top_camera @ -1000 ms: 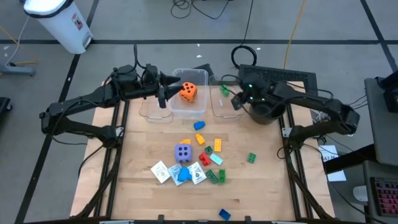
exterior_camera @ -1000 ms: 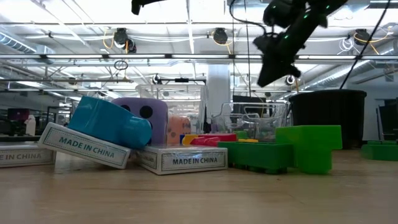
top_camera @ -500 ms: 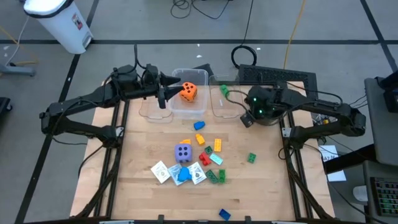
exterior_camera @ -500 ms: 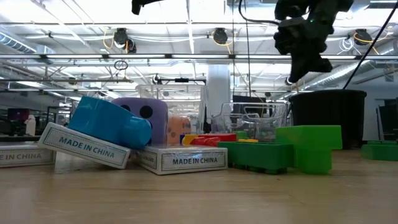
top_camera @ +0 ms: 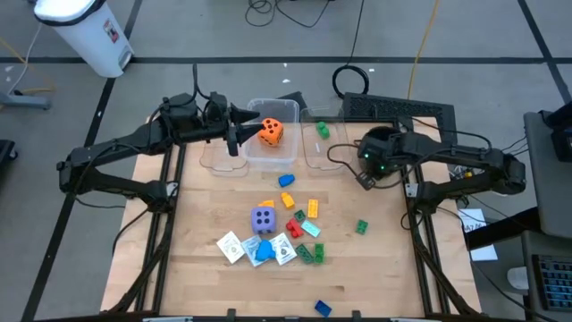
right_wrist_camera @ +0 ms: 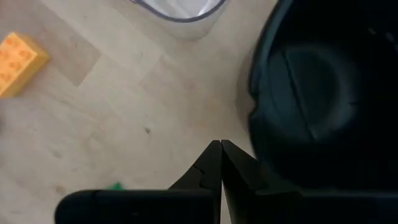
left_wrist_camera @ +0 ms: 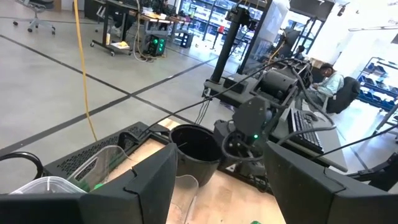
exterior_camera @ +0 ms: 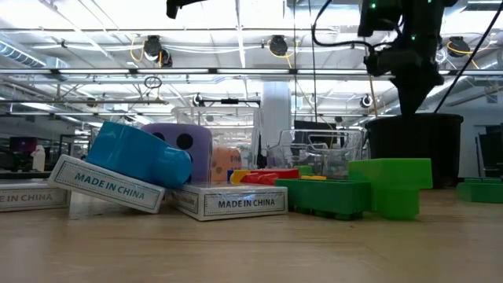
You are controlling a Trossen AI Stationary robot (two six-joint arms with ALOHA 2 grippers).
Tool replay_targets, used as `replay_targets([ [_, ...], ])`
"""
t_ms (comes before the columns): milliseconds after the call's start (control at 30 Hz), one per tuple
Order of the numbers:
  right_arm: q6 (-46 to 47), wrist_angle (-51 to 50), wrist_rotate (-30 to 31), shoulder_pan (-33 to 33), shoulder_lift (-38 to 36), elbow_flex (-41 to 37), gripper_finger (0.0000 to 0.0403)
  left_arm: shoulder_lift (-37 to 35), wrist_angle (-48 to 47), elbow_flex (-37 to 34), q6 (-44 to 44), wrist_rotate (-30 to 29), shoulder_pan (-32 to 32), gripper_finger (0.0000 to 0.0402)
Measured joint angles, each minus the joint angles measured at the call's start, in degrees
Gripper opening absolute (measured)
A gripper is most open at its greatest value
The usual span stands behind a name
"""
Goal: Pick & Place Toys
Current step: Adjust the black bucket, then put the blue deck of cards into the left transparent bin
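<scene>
The right gripper point(top_camera: 363, 179) was held above the wooden table point(top_camera: 384, 268) just beside the black pot point(top_camera: 386, 159), on the pot's side toward the toys; its two fingers point(right_wrist_camera: 211, 163) were pressed together with nothing between them, as seen in the right wrist view against bare table next to the pot's rim. The left gripper point(top_camera: 234, 136) was held over the far edge of the table, at the left of the middle clear bin point(top_camera: 290, 143); its fingers point(left_wrist_camera: 149, 180) were spread apart and empty. An orange die point(top_camera: 271, 132) lay inside the middle clear bin, and a small green brick point(top_camera: 322, 131) lay in the right clear bin point(top_camera: 315, 157); a further clear bin point(top_camera: 214, 163) stood below the left gripper. The remaining toys were scattered on the table, well apart from both grippers. A blue brick point(top_camera: 286, 180) lay nearest the bins, with an orange brick point(top_camera: 288, 200) and a yellow brick point(top_camera: 314, 209) beyond it. A purple die point(top_camera: 263, 219) stood at the back of a cluster of white playing cards point(top_camera: 231, 246), a light blue brick point(top_camera: 262, 252), a red brick point(top_camera: 293, 229) and two dark green bricks point(top_camera: 311, 254). A single green brick point(top_camera: 362, 227) lay apart toward the right, and a blue brick point(top_camera: 323, 309) lay alone near the front edge. In the low view the purple die point(exterior_camera: 185, 149) was seen behind the light blue brick, which leaned on a card box point(exterior_camera: 106, 184).
</scene>
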Motion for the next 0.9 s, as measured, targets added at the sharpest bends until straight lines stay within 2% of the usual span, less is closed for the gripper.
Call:
replay_targets([
  [133, -1.8, 1.9, 1.0, -2.1, 0.2, -3.1, 0.0000, 0.0, 0.0, 0.0, -0.6, 0.0, 0.0, 0.0241],
  [367, -2.3, 5.3, 6.5, -3.9, 0.3, -8.8, 0.0000, 0.0, -0.3, 0.0, -1.2, 0.0, -0.5, 0.0241],
  [700, -0.9, 10.7, 6.0, -2.7, -3.2, -5.0, 0.0000, 0.0, -1.0, 0.0, 0.1, 0.1, -1.6, 0.0241],
  [900, -1.2, 15.3, 3.1, 0.4, -9.1, -2.3, 0.0000, -0.5, -5.6, 0.0, 0.7, 3.9, -1.6, 0.0241],
])
